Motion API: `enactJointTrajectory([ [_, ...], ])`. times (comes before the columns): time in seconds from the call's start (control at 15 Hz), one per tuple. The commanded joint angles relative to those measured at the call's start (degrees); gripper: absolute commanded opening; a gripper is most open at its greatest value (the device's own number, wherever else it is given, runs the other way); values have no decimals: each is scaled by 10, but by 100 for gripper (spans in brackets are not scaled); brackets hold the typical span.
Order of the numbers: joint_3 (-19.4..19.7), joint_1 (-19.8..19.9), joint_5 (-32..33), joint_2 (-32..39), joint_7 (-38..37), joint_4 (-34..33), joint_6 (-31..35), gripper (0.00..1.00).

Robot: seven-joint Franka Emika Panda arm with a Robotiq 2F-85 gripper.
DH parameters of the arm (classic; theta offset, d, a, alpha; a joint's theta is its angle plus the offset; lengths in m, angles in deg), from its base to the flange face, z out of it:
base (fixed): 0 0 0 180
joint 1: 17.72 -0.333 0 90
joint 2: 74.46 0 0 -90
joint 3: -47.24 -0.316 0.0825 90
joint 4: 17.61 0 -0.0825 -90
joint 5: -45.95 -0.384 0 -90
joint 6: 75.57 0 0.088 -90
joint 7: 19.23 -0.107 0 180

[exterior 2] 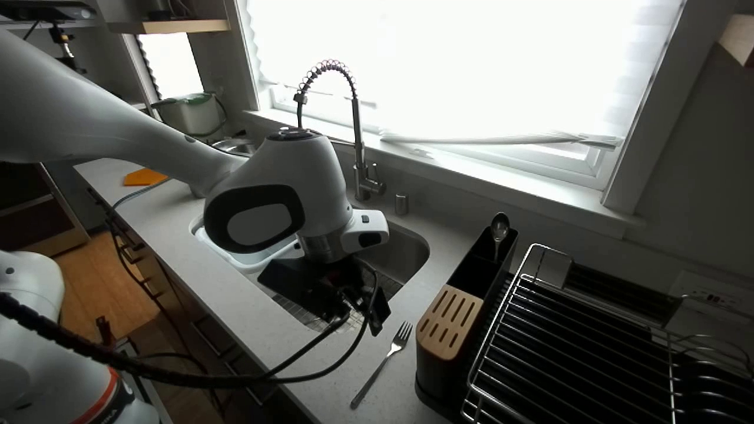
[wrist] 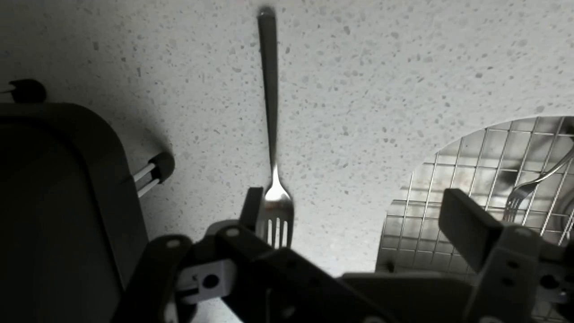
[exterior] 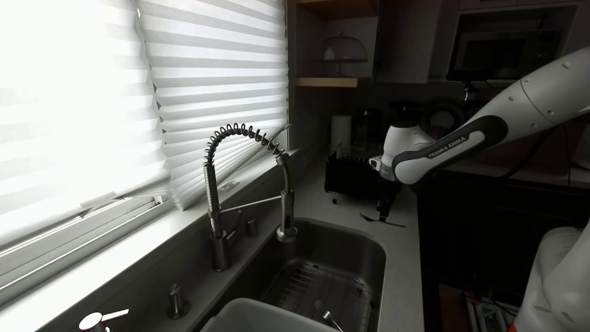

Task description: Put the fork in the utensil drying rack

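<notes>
Over by the pleated blind (exterior: 216, 69) a spring-coiled faucet (exterior: 211, 193) arches above the sink (exterior: 341, 240), and up on the shelf (exterior: 326, 82) sits a domed cake stand (exterior: 342, 60).

The long silver metal fork (wrist: 271, 121) is smooth and shiny. The slotted brown wooden lid (exterior 2: 450, 322) looks dull. The long black box (exterior 2: 432, 376) looks like plastic, and the folded white blind (exterior: 216, 60) looks papery.

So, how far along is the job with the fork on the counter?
Reaching looks done: the open gripper hangs near the fork. In hand: probably the grasp; the fork lies ungripped on the counter. Left: putting it in the utensil holder, where a spoon stands.
</notes>
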Motion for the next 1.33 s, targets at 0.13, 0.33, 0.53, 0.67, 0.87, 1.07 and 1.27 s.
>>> enactJointTrajectory([
  [0.13,21,12,-58,56,1,-13,46,100],
  [0.33,27,12,-99,79,14,-19,56,100],
  [0.53,33,8,-156,102,48,-30,60,100],
  [0.67,33,8,-190,117,78,-38,59,100],
  [0.87,28,14,-230,138,114,-52,54,100],
  [1.07,21,20,-261,158,140,-64,52,86],
  [1.27,16,26,-280,173,156,-75,51,61],
])
